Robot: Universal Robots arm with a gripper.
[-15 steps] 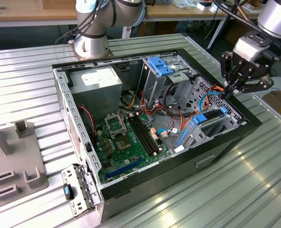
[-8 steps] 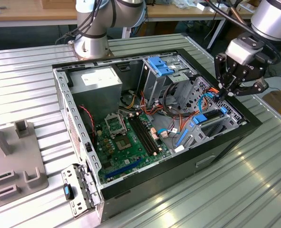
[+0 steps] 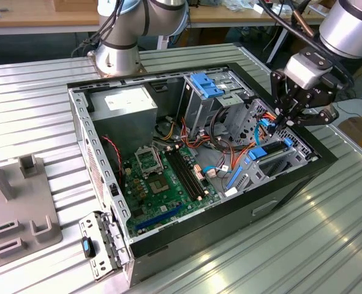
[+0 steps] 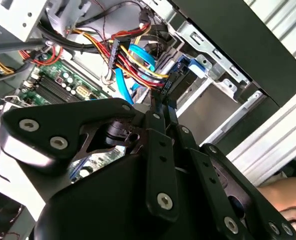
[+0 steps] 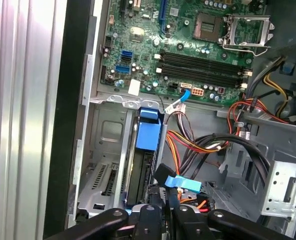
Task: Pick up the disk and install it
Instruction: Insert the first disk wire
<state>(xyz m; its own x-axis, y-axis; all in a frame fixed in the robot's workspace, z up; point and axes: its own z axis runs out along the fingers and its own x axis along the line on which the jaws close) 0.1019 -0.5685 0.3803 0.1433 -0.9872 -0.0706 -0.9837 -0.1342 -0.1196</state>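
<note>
The disk (image 5: 141,172), a black slab with blue rails and a blue end tab, stands on edge in the drive bay at the front corner of the open computer case (image 3: 82,122). In the exterior view the disk (image 3: 267,153) lies in the bay on the right side of the case. My gripper (image 3: 283,120) hangs just above that bay. In both wrist views its fingers (image 5: 155,210) are pressed close together on a black cable plug (image 5: 163,176) with a blue pull tab, right beside the disk. The plug (image 4: 170,86) sits at the fingertips (image 4: 158,107).
Bundles of red, yellow, orange and black wires (image 5: 203,145) crowd the space beside the bay. The green motherboard (image 3: 162,177), a grey power supply (image 3: 128,105) and a light-blue latch (image 3: 206,84) are inside the case. A grey fixture (image 3: 15,208) stands at the exterior view's left.
</note>
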